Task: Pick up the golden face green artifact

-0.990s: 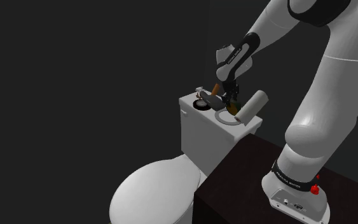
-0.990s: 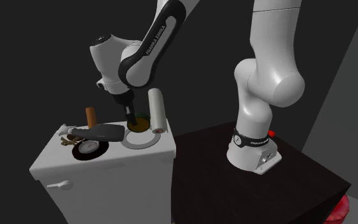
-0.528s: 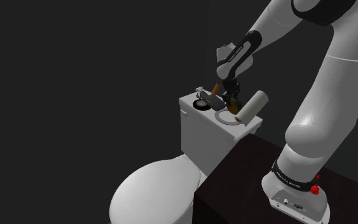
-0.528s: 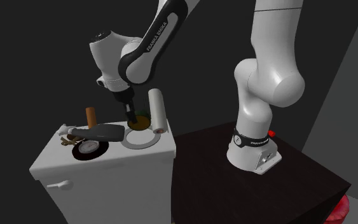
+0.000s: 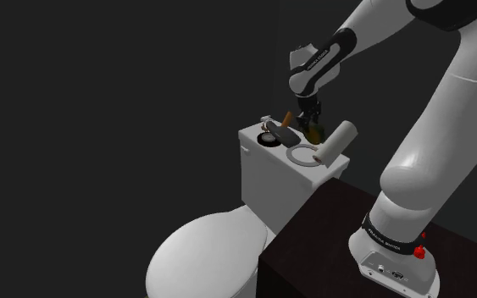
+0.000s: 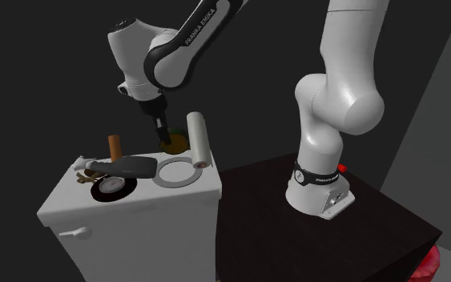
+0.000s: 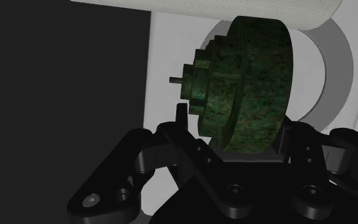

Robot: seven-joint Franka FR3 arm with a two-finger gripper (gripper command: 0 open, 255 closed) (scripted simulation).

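Gripper (image 6: 163, 129): pinching the green disc artifact (image 7: 247, 89), higher than before.
Toilet tank (image 6: 135, 232): artifact lifted clear of it.
Grey ring (image 6: 156, 173): now uncovered.

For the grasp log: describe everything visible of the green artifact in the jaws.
The green artifact is a thick disc, mottled dark green like stone, with stepped tiers on one face ending in a small stub. It stands on edge, clasped at its rim by the black jaws. In the second exterior view it looks olive-gold and hangs above the grey ring on the white tank lid, beside the white roll.
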